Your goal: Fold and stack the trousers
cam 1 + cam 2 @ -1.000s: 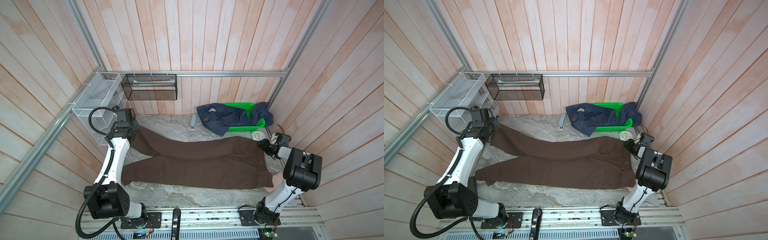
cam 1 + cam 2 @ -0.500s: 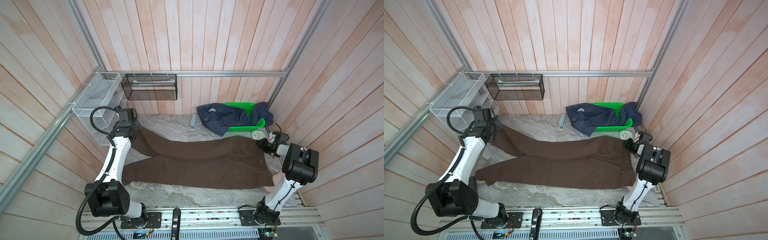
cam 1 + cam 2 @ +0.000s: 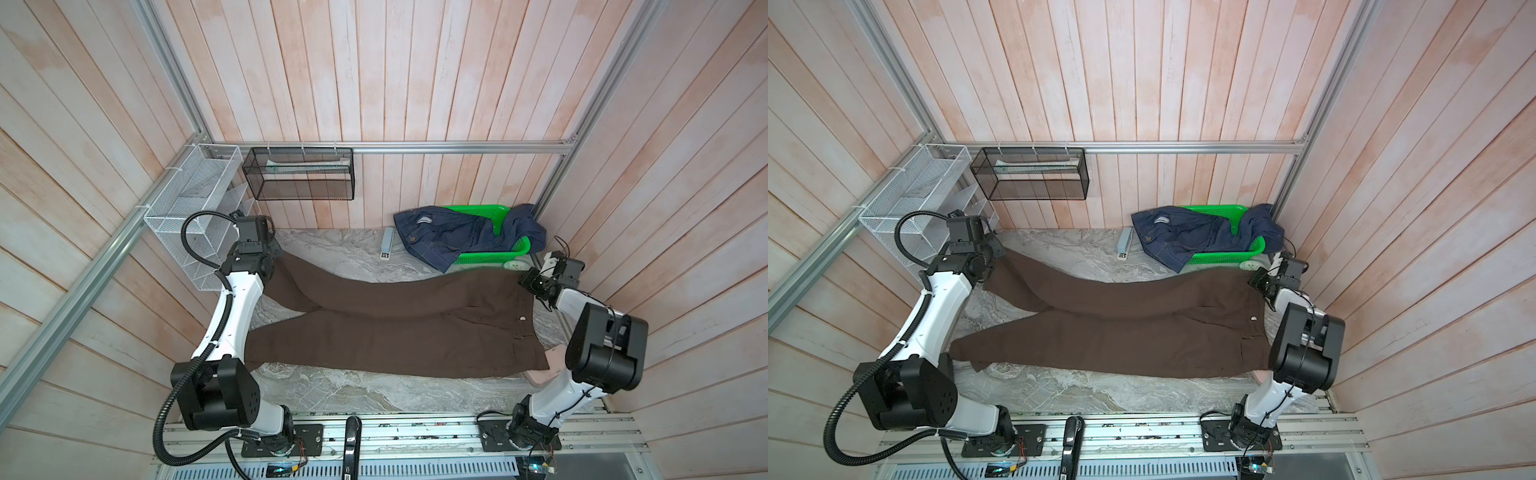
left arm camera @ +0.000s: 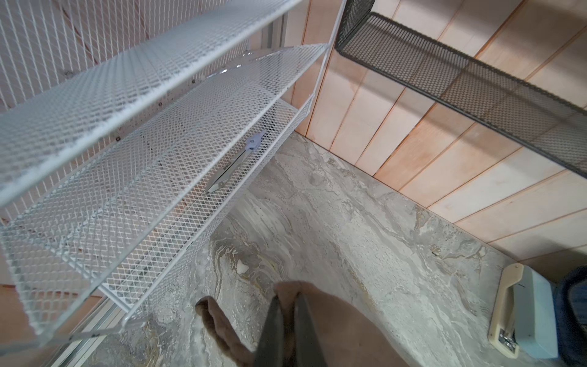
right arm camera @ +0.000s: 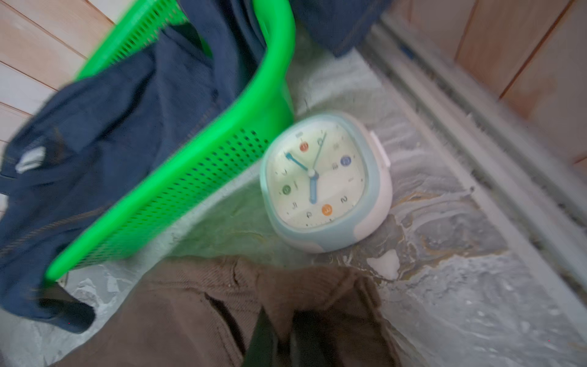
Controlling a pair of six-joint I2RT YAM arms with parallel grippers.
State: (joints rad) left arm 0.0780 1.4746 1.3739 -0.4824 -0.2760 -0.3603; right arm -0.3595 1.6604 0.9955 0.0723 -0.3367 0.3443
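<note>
The only writing is the numerals on the clock point(image 5: 324, 181), too blurred to read, and a small black-and-white tag on the stapler point(image 3: 385, 254). The trousers point(image 3: 395, 332) are plain dark brown and matte with a pale button point(image 3: 522, 318), and lie flat across the table point(image 3: 332, 388), waist at right beside the green basket point(image 3: 517, 248). The left gripper point(image 4: 287, 305) is clamped on the far leg's hem, and the right gripper point(image 5: 282, 321) on the far waist corner.
</note>
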